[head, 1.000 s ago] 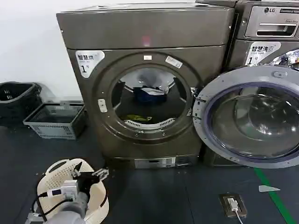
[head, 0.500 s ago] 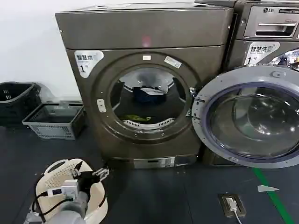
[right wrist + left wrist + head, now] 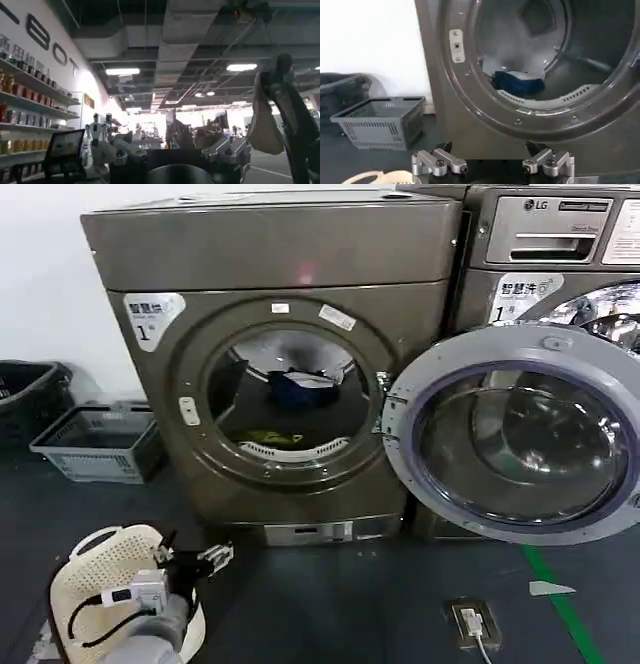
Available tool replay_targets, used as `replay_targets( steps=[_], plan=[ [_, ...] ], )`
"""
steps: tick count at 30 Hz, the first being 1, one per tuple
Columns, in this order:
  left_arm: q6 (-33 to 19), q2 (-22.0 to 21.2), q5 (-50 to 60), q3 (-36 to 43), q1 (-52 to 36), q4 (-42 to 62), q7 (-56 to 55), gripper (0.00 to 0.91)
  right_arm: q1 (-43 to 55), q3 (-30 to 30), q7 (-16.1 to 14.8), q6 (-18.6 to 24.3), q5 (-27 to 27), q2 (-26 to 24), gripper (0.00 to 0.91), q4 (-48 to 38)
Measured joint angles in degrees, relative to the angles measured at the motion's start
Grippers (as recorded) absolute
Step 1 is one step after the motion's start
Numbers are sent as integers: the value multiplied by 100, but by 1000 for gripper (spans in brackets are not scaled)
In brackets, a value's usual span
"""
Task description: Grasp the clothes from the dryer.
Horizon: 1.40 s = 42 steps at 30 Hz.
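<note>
A: What has changed in the last second?

B: In the head view the whole scene has slid leftward. The dryer now sits further left, and more of its open door and the LG machine behind it shows. The left hand stays low near the floor, in front of the white basket, much where it was.

A: So the view has turned, not the arm?

B: That is my reading. The robot seems to be lining itself up with the drum opening rather than reaching yet.

A: Where are the clothes?

B: In the drum. A dark blue piece with a white piece on it lies toward the back, and a small yellow-green piece lies near the front lip. The left wrist view shows the blue piece too, well beyond the fingers.

A: State of the left hand?

B: Spread wide, 2 fingers apart, holding nothing.

A: And the right hand?

B: Its wrist camera points up at a ceiling; I cannot tell how its fingers stand.

A: Progress?

B: Early. The door is open and nothing blocks the opening, but the hand must rise and go in before any grasp.
</note>
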Motion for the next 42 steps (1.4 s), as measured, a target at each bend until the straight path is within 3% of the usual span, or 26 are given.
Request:
replay_targets(
  steps=[42],
  plan=[
    [0, -28, 38, 18, 21, 19, 29, 907, 21, -29, 22, 109, 0, 54, 907, -27]
  ],
)
